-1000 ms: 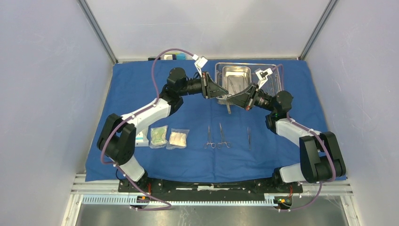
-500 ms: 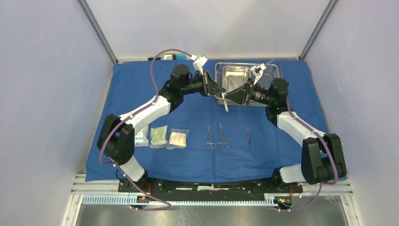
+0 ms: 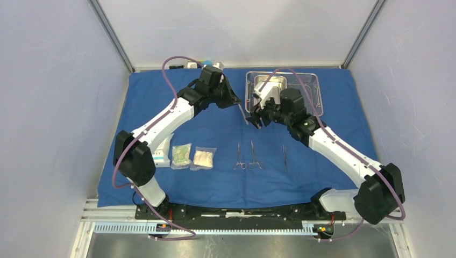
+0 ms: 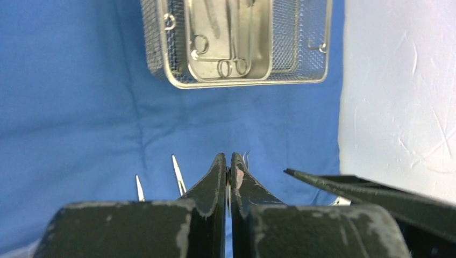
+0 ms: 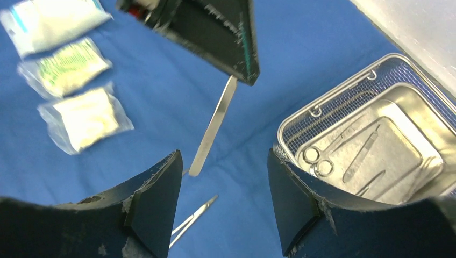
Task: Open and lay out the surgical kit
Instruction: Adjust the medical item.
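Left claw [image 4: 227, 159] tight on flat instrument [image 5: 215, 126]; right claw [image 5: 223, 161] wide.

A large plain deep-blue cloth wrap [image 3: 215, 183] fills the scene, framed by pale grey walls [image 3: 54, 107]. The rectangular steel mesh tray [image 4: 298, 37] is silver with a fine grid weave; its smooth inner pan [image 4: 261, 37] is bright silver. A slim flat metal instrument [image 5: 215, 126] and the scissor-like metal instruments [image 3: 251, 156] are silver too. One clear packet [image 5: 51, 21] shows white with a teal edge, a second clear packet [image 5: 64, 67] green, a third clear packet [image 5: 86, 118] cream. The left arm [image 3: 166, 115] and right arm [image 3: 339, 150] are white and black, trailing purple cables [image 3: 165, 80]. Their jaws are black, scuffed grey.
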Available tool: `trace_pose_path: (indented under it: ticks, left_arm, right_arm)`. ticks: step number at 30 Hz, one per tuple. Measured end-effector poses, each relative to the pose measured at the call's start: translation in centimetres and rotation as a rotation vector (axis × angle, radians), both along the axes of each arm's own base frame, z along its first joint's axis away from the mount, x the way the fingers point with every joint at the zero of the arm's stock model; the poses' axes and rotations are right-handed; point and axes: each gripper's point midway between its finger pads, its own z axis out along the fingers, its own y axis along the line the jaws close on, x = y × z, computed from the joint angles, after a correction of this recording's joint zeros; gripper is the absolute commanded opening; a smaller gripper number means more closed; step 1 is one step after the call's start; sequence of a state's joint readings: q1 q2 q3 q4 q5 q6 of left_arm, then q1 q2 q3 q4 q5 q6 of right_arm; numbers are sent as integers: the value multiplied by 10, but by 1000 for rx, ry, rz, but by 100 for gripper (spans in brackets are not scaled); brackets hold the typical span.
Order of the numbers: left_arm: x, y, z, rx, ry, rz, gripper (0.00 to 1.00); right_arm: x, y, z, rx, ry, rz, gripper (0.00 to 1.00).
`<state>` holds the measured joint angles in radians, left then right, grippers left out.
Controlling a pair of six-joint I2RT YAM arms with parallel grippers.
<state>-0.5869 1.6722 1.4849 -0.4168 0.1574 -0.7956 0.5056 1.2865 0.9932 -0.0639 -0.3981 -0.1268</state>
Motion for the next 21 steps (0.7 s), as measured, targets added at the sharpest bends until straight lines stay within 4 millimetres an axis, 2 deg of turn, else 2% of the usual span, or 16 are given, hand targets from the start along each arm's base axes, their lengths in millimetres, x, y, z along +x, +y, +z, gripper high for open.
trace_pose_path:
  ticks: [4,7,15,21]
  left_arm:
    - [-2,5,-14,16,83,56,2]
    - [-6,6,-23,13,142,84,2]
    - [-10,5,-25,-16,204,123,2]
    - [-11,6,-27,-15,215,128,2]
  right_arm:
    - [-8,5,-16,-121,-38,-13,64]
    - [-10,7,-21,-169,-60,-18,62]
    - [-6,9,-41,-237,-51,-35,60]
    - [-8,12,-42,-241,-51,-30,58]
